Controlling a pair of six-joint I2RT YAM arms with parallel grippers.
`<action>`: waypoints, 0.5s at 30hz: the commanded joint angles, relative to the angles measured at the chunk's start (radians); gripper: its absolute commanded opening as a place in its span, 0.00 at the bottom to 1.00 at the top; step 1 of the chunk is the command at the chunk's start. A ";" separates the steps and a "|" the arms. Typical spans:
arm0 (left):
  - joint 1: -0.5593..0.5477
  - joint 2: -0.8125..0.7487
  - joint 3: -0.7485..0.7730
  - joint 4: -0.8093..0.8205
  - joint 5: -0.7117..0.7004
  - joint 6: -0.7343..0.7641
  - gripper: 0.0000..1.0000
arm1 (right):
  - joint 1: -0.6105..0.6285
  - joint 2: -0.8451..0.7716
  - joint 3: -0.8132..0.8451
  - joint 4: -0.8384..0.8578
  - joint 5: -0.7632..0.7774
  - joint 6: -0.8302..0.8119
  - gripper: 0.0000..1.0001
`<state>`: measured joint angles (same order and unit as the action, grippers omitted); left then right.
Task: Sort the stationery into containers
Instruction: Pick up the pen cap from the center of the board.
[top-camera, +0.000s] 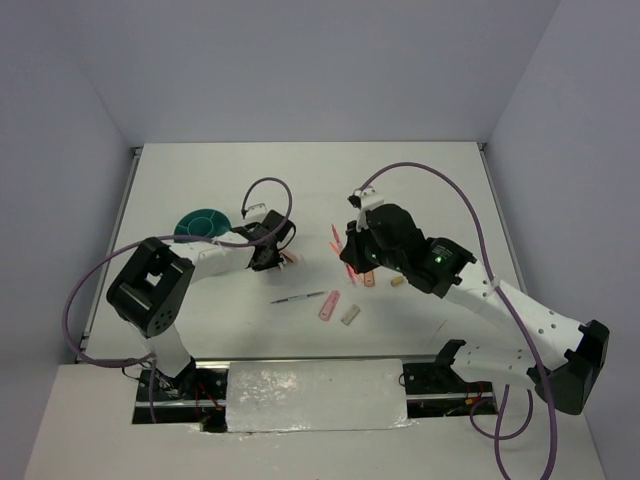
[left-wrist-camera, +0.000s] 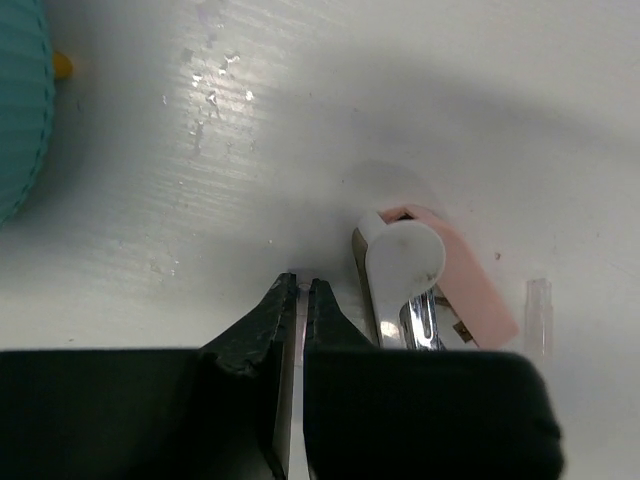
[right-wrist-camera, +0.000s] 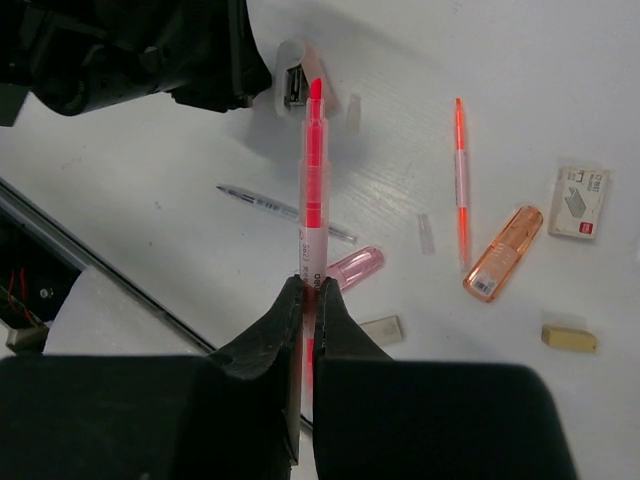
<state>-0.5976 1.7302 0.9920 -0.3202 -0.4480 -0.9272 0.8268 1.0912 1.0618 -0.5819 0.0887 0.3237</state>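
The tabletop (top-camera: 420, 180) is showing plain white; the organiser (left-wrist-camera: 18, 110) is showing teal with fine ribbing; the pen (right-wrist-camera: 313, 180) in the black right end effector (right-wrist-camera: 307, 288) is glowing neon pink.

1. Your left arm (top-camera: 160, 290) folds up from its base and reaches forward and to the right, with its white forearm held low.
2. Your left gripper (left-wrist-camera: 299, 288) points downward. Its black fingers (left-wrist-camera: 250, 335) are drawn almost together, leaving only a thin slit. You cannot tell whether they pinch anything.
3. Your right arm (top-camera: 520, 315) stretches forward and to the left from its base.
4. Your right gripper (right-wrist-camera: 305, 292) is clamped on a slim pink plastic pen (right-wrist-camera: 312, 180), which sticks out straight ahead of the fingertips.
5. The left gripper sits near the right one, ahead of it and to its left.
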 joint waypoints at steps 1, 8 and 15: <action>-0.004 -0.079 -0.061 0.009 0.080 -0.030 0.00 | 0.003 -0.019 -0.028 0.063 -0.024 -0.006 0.00; -0.018 -0.346 -0.122 0.024 0.104 0.004 0.00 | 0.001 -0.020 -0.156 0.261 -0.157 0.064 0.00; -0.033 -0.797 -0.320 0.445 0.296 0.103 0.00 | 0.026 -0.056 -0.384 0.675 -0.331 0.274 0.00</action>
<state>-0.6216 1.0466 0.7353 -0.1215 -0.2649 -0.8829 0.8337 1.0531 0.7078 -0.1684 -0.1543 0.4835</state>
